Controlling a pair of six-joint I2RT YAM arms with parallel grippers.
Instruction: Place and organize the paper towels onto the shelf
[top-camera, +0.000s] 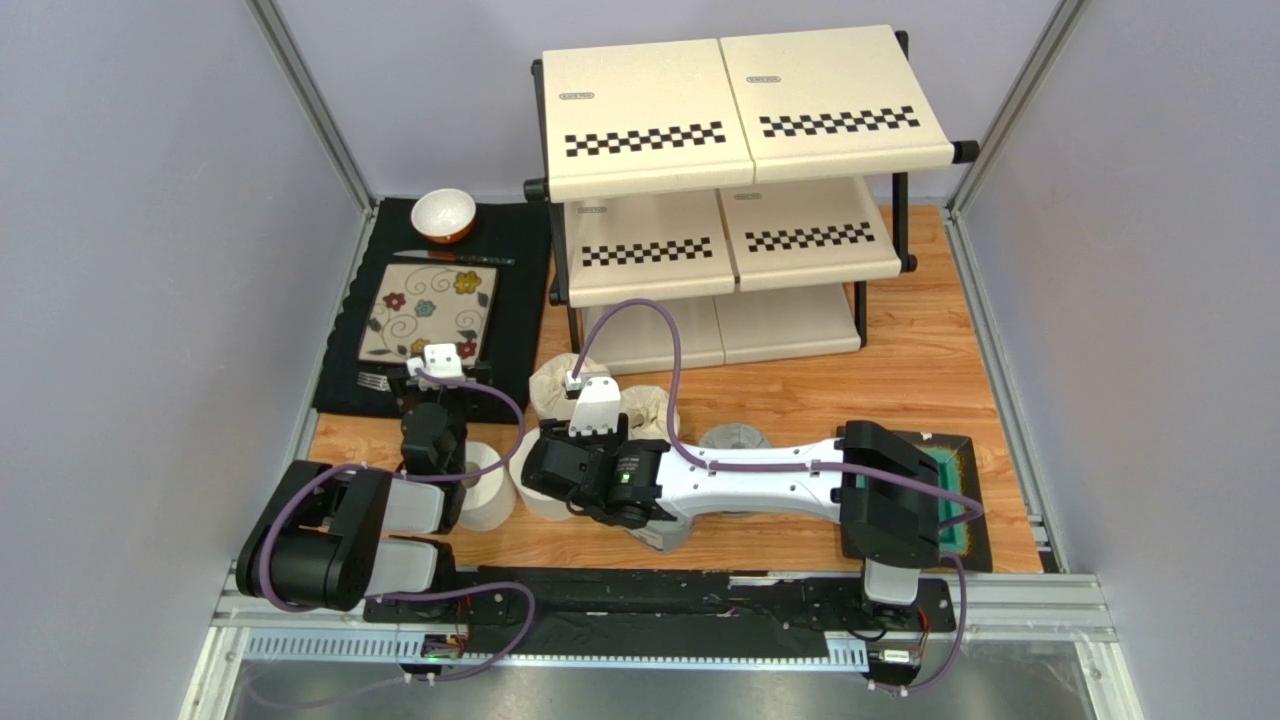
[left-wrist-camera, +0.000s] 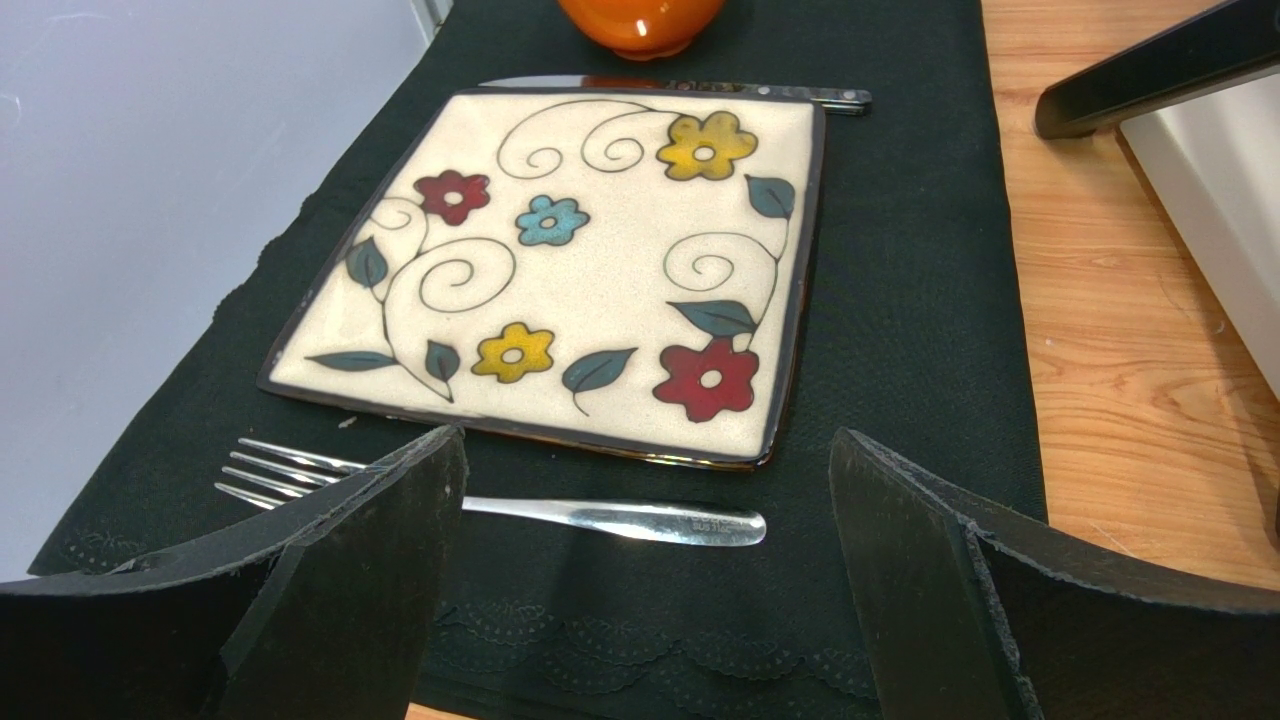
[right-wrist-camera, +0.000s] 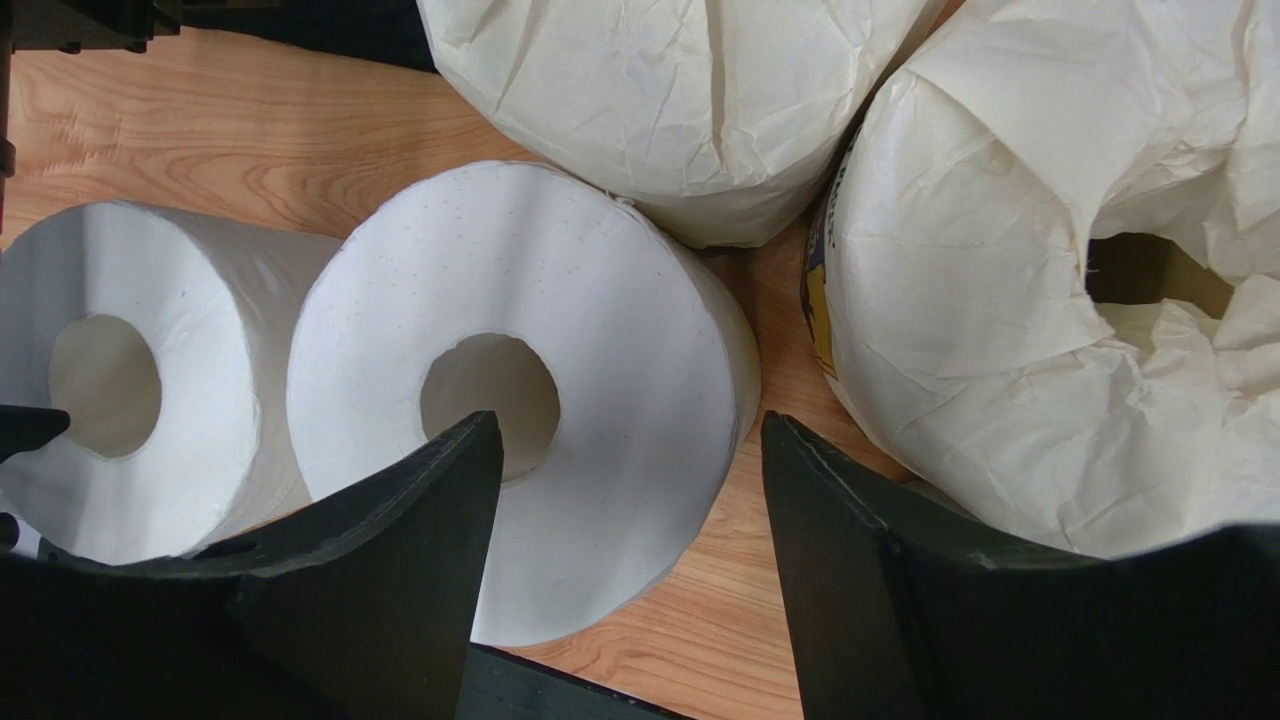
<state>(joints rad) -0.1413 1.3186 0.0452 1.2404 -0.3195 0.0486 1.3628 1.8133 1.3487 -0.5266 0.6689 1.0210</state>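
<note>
Paper towels (top-camera: 484, 488) are clustering toward the near edge of the worktop (top-camera: 917, 360), the shelf (top-camera: 747, 93) looking bare at the far edge. Right gripper (right-wrist-camera: 628, 450) is hanging partly open, empty, over a plain white roll (right-wrist-camera: 631, 315); I'd be lowering squarely, keeping clear of the cream-wrapped roll (right-wrist-camera: 992, 315) just beside it.

- You are looking at a black cloth (top-camera: 511, 300) lying across the far left part of the wooden worktop (top-camera: 917, 368), its scalloped hem facing the near side.
- A square floral plate (left-wrist-camera: 556, 270) is sitting flat on the middle of that cloth.
- A white-and-orange bowl (top-camera: 443, 215) is standing upright just beyond the plate, on the same cloth.
- A knife (left-wrist-camera: 676, 92) is lying along the plate's far edge.
- A fork (left-wrist-camera: 601, 519) is lying along its near edge, tines pointing left.
- A dark pad with a green edge (top-camera: 963, 495) is resting at the worktop's near right corner, partly hidden.
</note>
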